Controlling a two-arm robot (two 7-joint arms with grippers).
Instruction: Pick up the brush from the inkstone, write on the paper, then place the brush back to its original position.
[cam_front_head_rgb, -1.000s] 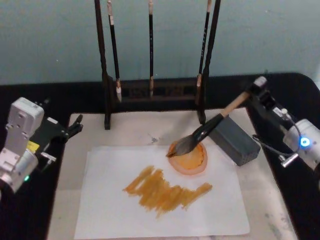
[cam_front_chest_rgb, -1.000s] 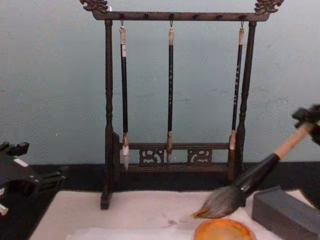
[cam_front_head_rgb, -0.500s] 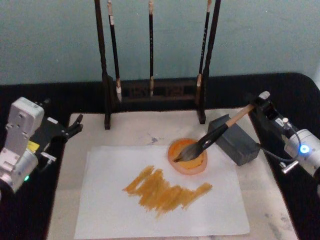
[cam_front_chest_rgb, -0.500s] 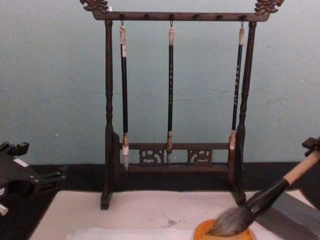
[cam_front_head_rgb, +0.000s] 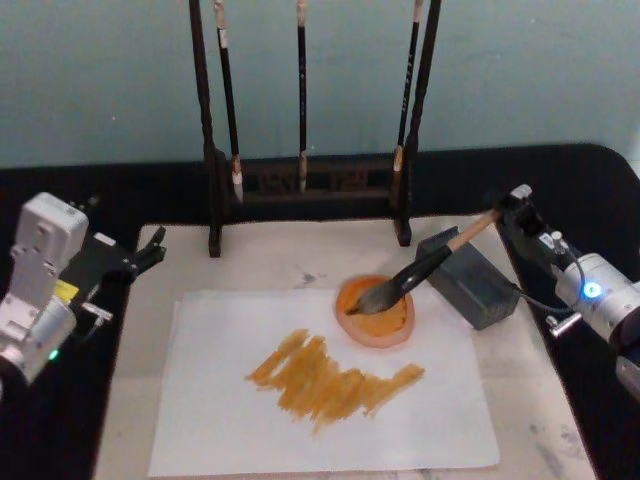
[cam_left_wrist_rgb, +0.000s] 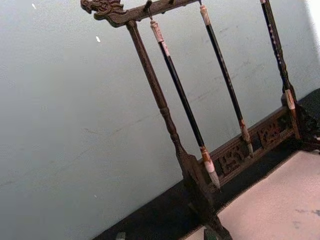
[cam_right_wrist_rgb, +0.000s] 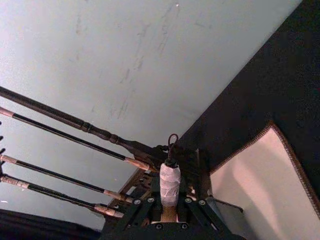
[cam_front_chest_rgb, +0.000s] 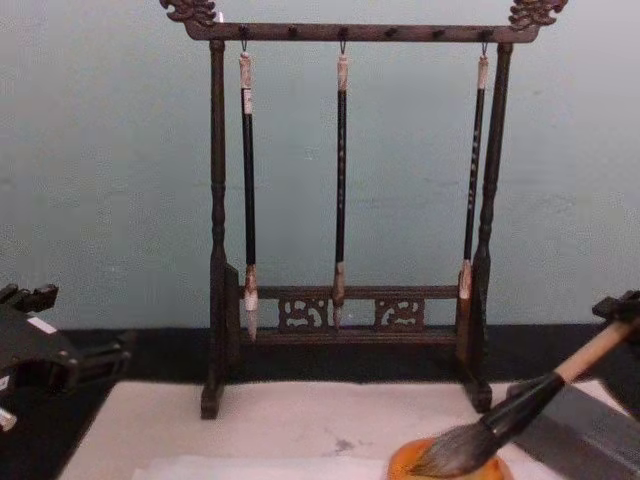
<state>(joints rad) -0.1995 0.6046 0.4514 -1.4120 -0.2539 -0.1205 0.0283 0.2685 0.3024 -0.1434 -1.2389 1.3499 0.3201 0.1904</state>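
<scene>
The brush slants down from my right gripper, which is shut on its pale end cap. Its dark bristle head lies in the orange dish, and the black lower handle crosses the far end of the grey inkstone block. From the chest, the right gripper sits at the right edge with the tan handle below it. The white paper lies on the beige mat and carries an orange-brown scribble. My left gripper hangs open at the mat's left edge, parked.
A dark wooden rack stands at the back of the mat with three thin black-handled brushes hanging from it. The rack also shows from the left wrist. Black tabletop surrounds the mat.
My right gripper has come down and toward me with the brush. The bristle head went from just above the dish's far rim into the dish, and the handle dropped onto the grey block. The left arm stayed still.
</scene>
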